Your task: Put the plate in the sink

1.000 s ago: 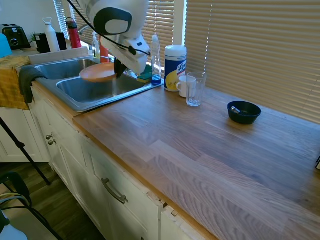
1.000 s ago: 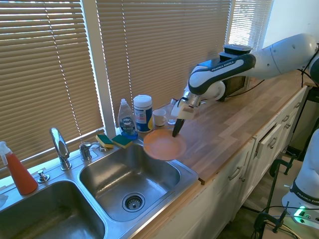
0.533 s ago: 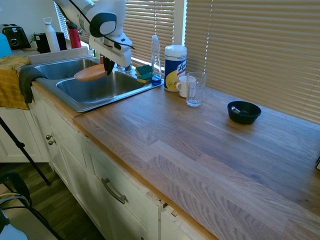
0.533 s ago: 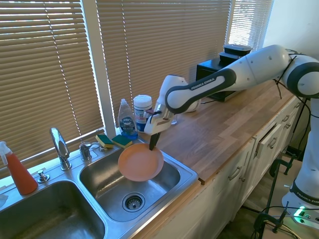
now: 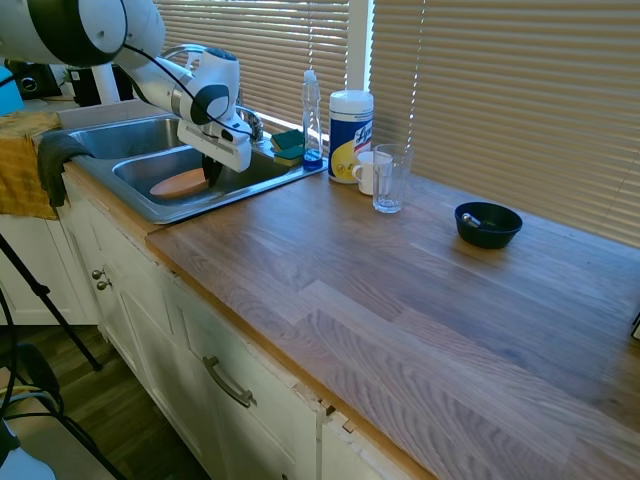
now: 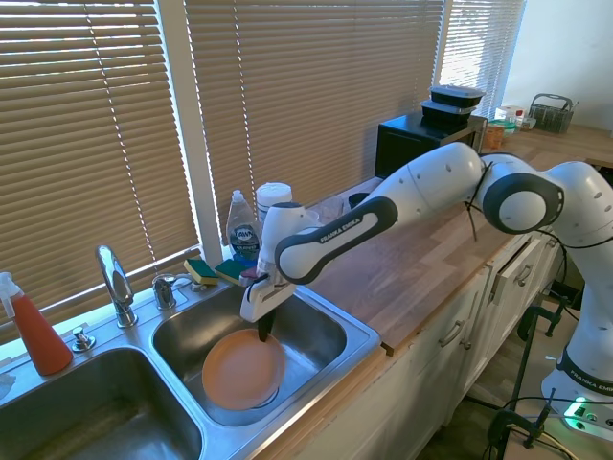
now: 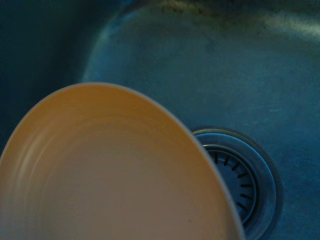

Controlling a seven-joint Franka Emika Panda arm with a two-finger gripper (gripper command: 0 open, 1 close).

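The claw hangs down inside the near basin of the sink, its dark fingers pinched on the rim of the plate. From the first exterior view the claw is mostly tucked behind the white wrist housing, so the grip itself is hard to make out there; only a dark sliver shows beside the plate. The plate sits low in the basin, tilted, and whether its far edge touches the steel bottom I cannot tell. In the wrist view the plate fills the lower left of the frame and runs off the edge, blurred, and covers part of the drain; in the second exterior view the drain is hidden under it altogether.

Behind the basin stand the faucet, two sponges on the ledge, a dish soap bottle and a wipes canister partly blocked by the arm. A red spray bottle stands at the far basin, cut off by the frame edge. Further along the desk are a white mug half hidden behind a clear glass, and a dark blue bowl well apart from the sink. A yellow cloth hangs over the sink's far end.
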